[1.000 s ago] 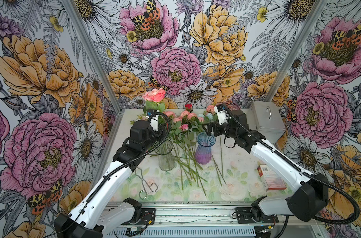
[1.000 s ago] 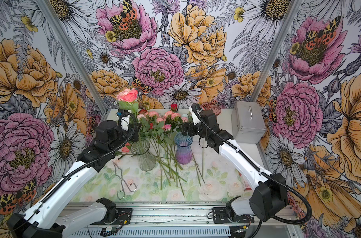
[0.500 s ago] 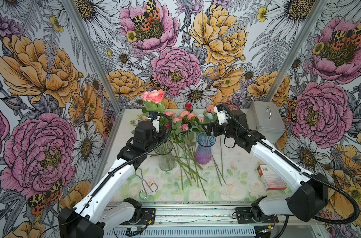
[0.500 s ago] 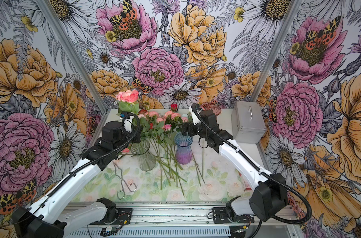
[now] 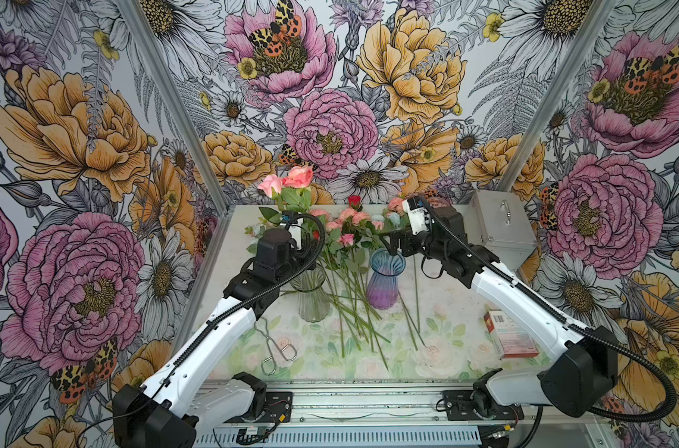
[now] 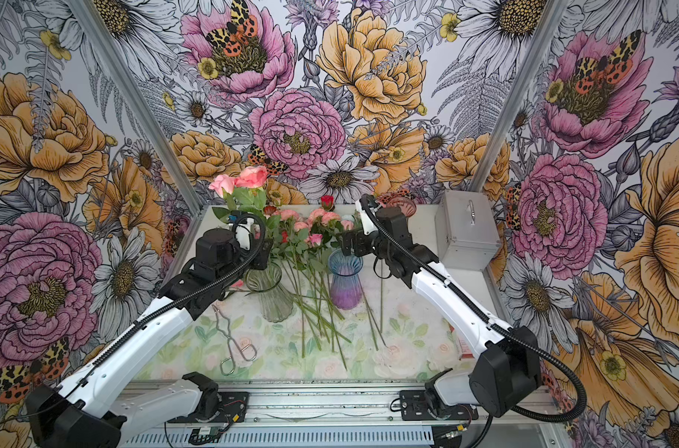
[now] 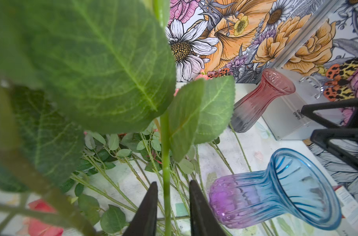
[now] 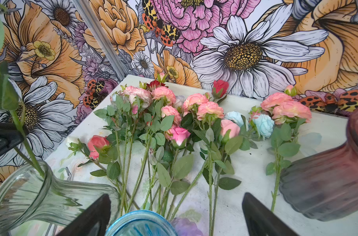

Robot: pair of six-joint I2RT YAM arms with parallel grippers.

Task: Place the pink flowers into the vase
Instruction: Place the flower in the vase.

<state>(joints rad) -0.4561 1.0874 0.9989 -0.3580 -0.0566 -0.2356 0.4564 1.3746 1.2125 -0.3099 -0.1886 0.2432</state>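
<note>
On the floral-print worktop [image 5: 446, 322], two tall pink roses [image 5: 297, 177] on green stems stand in the clear ribbed glass vase [image 5: 312, 298] — a start, we judge, since beyond it many pink ruffled blooms [image 8: 209, 109] lie flat, not yet placed. Our left gripper [image 7: 172, 190] has its jaws narrowly parted around a rose stem, not pinching it. Our right gripper [image 8: 176, 196] holds its jaws wide and empty at the mouth of the blue-to-purple glass vase [image 5: 382, 283].

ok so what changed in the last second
The left tool shifted toward the clear glass vase and opened, letting go of the tall pink roses, whose green stem stands in it. The right tool, open over the blue-and-purple ribbed vase, and the loose flowers stayed put.
</note>
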